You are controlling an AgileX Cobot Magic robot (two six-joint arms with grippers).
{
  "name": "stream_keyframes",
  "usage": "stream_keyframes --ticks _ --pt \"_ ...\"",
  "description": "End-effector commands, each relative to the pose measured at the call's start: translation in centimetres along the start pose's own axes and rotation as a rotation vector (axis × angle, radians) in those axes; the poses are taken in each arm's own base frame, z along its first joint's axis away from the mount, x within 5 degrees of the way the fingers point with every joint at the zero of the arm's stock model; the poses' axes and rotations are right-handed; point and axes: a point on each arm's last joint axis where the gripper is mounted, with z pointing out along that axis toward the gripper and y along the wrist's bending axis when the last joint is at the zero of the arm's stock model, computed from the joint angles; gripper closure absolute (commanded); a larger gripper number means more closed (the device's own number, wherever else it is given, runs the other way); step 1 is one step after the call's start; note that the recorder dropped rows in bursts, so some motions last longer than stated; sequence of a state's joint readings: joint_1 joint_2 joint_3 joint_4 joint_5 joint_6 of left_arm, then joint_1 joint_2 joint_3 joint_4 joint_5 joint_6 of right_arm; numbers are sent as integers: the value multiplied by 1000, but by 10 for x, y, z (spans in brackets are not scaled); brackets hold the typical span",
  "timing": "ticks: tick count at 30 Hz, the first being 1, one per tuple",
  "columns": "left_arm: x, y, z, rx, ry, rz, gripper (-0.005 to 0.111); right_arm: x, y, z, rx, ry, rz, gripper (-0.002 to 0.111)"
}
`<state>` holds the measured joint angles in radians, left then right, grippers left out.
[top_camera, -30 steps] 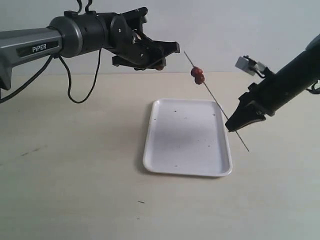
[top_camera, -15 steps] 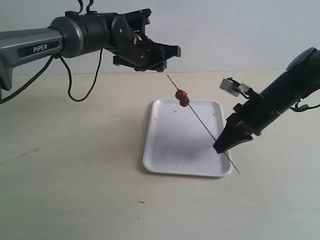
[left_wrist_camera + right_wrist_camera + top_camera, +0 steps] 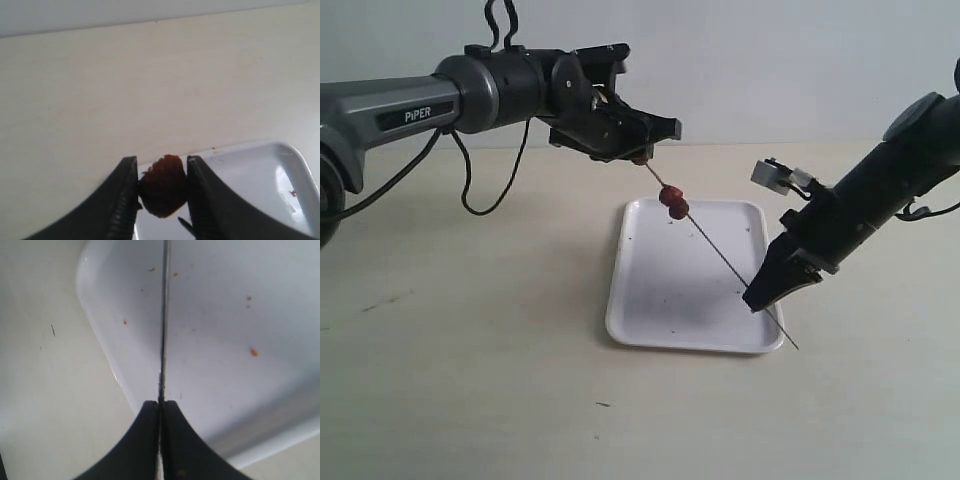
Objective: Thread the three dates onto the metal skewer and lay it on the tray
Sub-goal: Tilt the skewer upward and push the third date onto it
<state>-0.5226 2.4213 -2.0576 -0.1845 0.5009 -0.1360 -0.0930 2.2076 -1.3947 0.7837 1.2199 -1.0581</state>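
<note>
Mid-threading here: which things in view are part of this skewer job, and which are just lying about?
Part of the job: two threaded dates; third date, gripped in the left claw; metal skewer, held by the right claw; tray.

Just lying about: small specks on the tray; small dark mark on the table.
</note>
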Motion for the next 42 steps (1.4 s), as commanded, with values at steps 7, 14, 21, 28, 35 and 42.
stream_keyframes --ticks 7,14,21,28,35,42 --pt "-2 -4 -2 10 -19 2 73 -1 3 -4 4 -7 -20 108" --pt "-6 -6 -8 14 -26 4 73 1 2 -4 13 8 -26 108" --pt "-8 -7 -10 14 -24 4 73 1 2 -4 13 8 -26 108" --pt "-6 -6 -10 13 -12 22 73 1 2 -4 14 11 -27 108" --pt "-5 -6 -10 11 3 26 73 1 2 -4 15 13 -26 108" --pt "-4 -6 -10 9 14 26 73 1 2 -4 15 13 -17 108"
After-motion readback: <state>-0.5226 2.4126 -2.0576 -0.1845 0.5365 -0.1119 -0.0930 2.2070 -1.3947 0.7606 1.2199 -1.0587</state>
